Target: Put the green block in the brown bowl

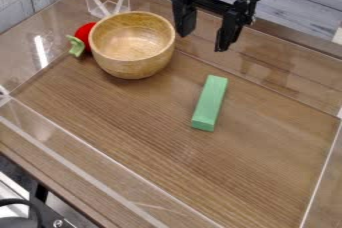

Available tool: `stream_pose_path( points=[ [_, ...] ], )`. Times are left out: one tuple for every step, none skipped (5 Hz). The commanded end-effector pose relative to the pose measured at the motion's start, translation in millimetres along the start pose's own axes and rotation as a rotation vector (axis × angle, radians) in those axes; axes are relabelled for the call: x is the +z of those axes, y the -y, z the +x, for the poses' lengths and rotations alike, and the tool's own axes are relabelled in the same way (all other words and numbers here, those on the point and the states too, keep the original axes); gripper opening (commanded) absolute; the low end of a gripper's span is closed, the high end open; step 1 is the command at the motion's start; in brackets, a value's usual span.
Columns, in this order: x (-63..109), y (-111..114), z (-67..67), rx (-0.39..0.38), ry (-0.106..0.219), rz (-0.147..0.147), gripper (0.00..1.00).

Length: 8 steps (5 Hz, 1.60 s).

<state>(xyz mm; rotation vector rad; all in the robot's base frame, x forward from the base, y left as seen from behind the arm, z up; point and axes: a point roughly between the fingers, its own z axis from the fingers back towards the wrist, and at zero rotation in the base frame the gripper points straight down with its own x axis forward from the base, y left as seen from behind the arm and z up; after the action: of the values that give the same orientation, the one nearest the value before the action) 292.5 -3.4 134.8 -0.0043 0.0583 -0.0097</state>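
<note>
The green block (210, 102) lies flat on the wooden table, a long bar pointing roughly toward the front, right of centre. Left of it and further back stands the brown bowl (132, 44), a round light wooden bowl with nothing visible inside. My gripper (203, 27) hangs above the table at the back, pointing down, to the right of the bowl and behind the block. Its black fingers (225, 34) stand apart, open, with nothing between them. It touches neither block nor bowl.
A small red toy with a green leafy bit (80, 40) sits against the bowl's left side. Clear plastic walls (80, 172) border the table along its front and sides. A pale board wall (301, 7) runs behind the arm.
</note>
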Motion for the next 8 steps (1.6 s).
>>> stream_pose_path(
  points=[
    [-18.9,7.1,-0.2,0.050,-0.015,-0.005,1.00],
    [-44.3,5.7,-2.0,0.096,-0.018,-0.014,1.00],
    [-60.7,4.5,-2.6,0.125,-0.009,-0.025,1.00],
    [-65.5,4.6,-2.4,0.116,-0.006,-0.028,1.00],
    [-67.9,3.6,-2.0,0.107,-0.008,-0.027,1.00],
    [-76.5,6.4,-2.2,0.115,-0.012,-0.029,1.00],
    [-84.6,8.9,-1.8,0.122,-0.014,-0.031,1.00],
    [-85.2,7.5,2.4,0.119,-0.018,-0.032,1.00]
  ],
)
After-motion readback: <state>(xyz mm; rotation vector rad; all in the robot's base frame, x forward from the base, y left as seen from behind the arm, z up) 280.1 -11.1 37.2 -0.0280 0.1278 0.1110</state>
